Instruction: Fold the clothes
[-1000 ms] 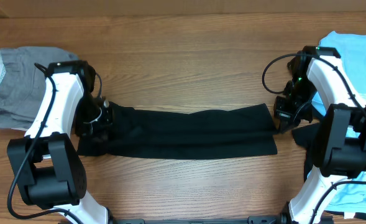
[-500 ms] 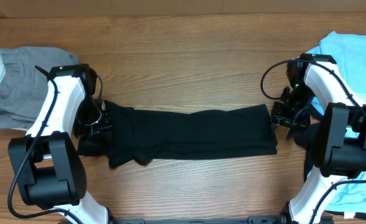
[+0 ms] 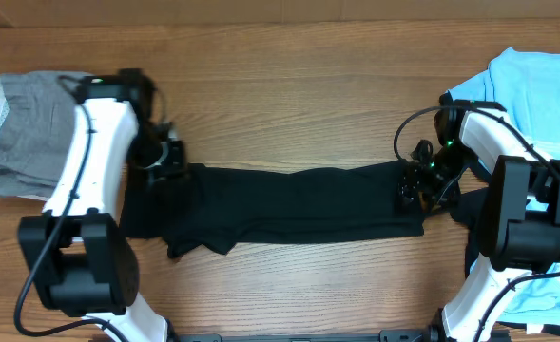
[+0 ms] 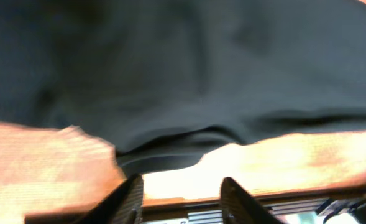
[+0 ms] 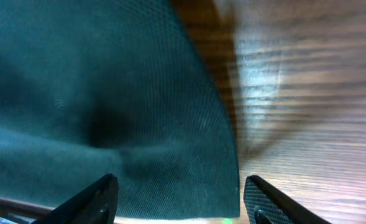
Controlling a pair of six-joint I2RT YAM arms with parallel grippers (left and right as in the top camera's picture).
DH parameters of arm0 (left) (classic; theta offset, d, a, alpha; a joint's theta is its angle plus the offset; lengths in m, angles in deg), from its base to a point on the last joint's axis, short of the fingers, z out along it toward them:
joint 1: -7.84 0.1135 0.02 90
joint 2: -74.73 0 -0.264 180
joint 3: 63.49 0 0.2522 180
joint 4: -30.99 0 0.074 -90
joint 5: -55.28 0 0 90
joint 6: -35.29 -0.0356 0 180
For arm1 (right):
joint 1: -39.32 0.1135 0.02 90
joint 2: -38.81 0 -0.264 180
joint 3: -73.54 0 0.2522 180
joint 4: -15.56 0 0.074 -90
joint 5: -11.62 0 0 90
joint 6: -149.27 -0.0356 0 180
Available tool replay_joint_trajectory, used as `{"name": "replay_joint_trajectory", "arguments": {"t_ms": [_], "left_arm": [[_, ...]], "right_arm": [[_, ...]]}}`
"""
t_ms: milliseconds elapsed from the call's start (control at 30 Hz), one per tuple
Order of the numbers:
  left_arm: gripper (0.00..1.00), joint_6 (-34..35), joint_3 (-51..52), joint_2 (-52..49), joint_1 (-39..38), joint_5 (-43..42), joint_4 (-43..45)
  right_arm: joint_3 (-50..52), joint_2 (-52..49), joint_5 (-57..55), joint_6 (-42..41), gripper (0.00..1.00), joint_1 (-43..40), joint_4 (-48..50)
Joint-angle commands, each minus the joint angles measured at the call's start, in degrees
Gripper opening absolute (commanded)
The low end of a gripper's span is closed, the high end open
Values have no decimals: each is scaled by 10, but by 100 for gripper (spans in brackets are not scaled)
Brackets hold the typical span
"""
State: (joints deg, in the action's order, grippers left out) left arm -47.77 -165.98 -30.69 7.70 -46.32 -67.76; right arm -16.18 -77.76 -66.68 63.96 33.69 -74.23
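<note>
From overhead, the black tee (image 3: 289, 204) is seen laid out as a long, narrow band on the wooden table (image 3: 289, 85), its long axis running left to right across the middle. Its left end is wider and rumpled, with a small flap hanging toward the near edge; its right end is cut off squarely. The left gripper (image 3: 170, 157) is placed at the far corner of the band's left end, and the right gripper (image 3: 415, 190) at the right end. A grey garment (image 3: 28, 133) is seen at the table's left edge, and a light blue tee (image 3: 546, 95) at the right edge, both close to the black band.

In the left wrist view, the black tee (image 4: 170, 68) fills the upper part of the picture, with its edge running across the frame and bare table (image 4: 282, 155) below it. The fingers (image 4: 130, 199) of the left gripper (image 4: 181, 196) are held apart, with nothing between them.

In the right wrist view, the end of the black tee (image 5: 108, 93) is shown flat on the table (image 5: 307, 93), its edge running slantwise down the frame. The fingers (image 5: 99, 199) of the right gripper (image 5: 179, 202) are spread wide, and nothing is gripped
</note>
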Motion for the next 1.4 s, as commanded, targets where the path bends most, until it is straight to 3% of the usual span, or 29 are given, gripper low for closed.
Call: {"name": "replay_joint_trajectory", "arguments": {"t_ms": [0,67,200,367,500,633,800,900,1067,1200,1367], "left_arm": [[52,-43,5,6,-85,-5,28],[56,-23,5,6,-115,23,35],[54,-22,8,5,-156,28,18],[54,-69,52,5,-221,34,17],[54,-74,112,5,-277,66,69],[53,-36,150,5,-313,160,105],[49,-16,191,5,-315,165,168],[40,-13,211,5,-315,165,194],[4,11,211,5,-314,183,212],[4,82,144,6,-313,326,166],[5,81,52,6,-313,349,174]], "right_arm": [[15,15,7,-2,69,-2,13],[15,15,10,-2,68,-2,14],[17,15,11,-2,68,-2,23],[17,15,11,-2,68,-2,26],[17,15,11,-2,68,-2,27],[17,15,11,-2,68,-2,27],[17,15,11,-2,68,-2,24],[17,15,11,-2,68,-2,25],[17,15,11,-2,68,-2,23],[17,15,11,-2,68,-2,23],[17,15,11,-2,68,-2,23]]}}
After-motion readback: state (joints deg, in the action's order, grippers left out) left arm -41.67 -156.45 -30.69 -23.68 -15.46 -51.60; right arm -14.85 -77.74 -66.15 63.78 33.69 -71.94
